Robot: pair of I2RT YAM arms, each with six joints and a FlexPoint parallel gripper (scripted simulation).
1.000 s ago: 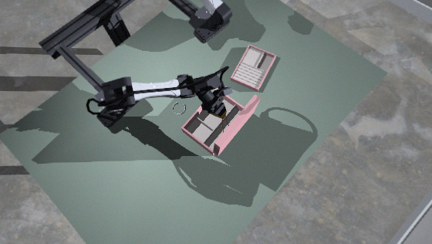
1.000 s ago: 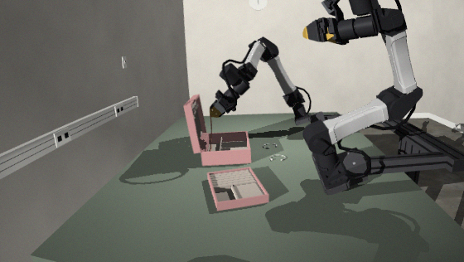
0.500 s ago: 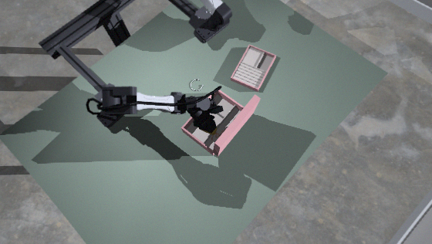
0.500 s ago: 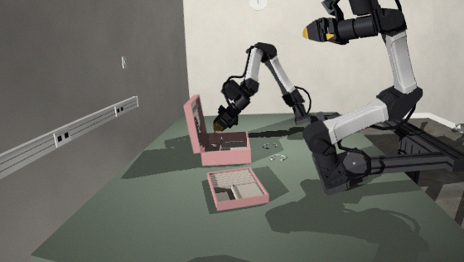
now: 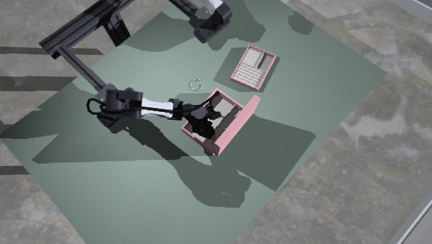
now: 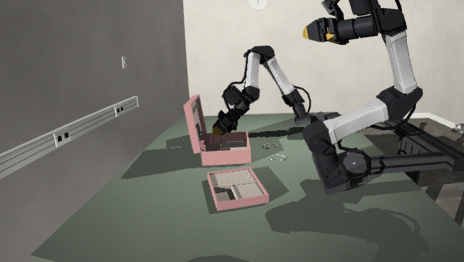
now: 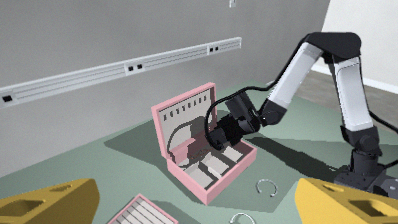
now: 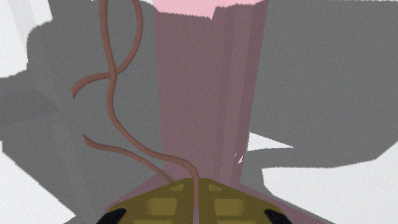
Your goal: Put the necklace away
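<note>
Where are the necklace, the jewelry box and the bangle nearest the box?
Necklace (image 8: 111, 95): left wrist, a strand; right wrist, its cord.
Jewelry box (image 5: 238, 125) (image 6: 225, 157) (image 7: 231, 176): top, lid; exterior and left wrist, outer wall.
Nearest bangle (image 6: 270, 144) (image 7: 258, 189): exterior, left wrist, its ring.

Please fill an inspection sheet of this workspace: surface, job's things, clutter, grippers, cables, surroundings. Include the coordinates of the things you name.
Surface: green, with shadows; damage: nothing seen.
Job's things: jewelry box (image 6: 225, 157) (image 7: 231, 177) with its lid up; necklace (image 8: 111, 95) partly lying inside; two bangles (image 6: 277, 157) (image 7: 266, 188) outside, on the surface.
Clutter: a pink tray (image 5: 264, 87) (image 6: 244, 205) beside the box.
Grippers: left (image 7: 197, 200) open, raised; right (image 8: 196, 182) shut on the necklace, low over the box.
Cables: black, along the arms; snagging: nothing seen.
Surroundings: wall with outlet strip (image 6: 95, 120).
</note>
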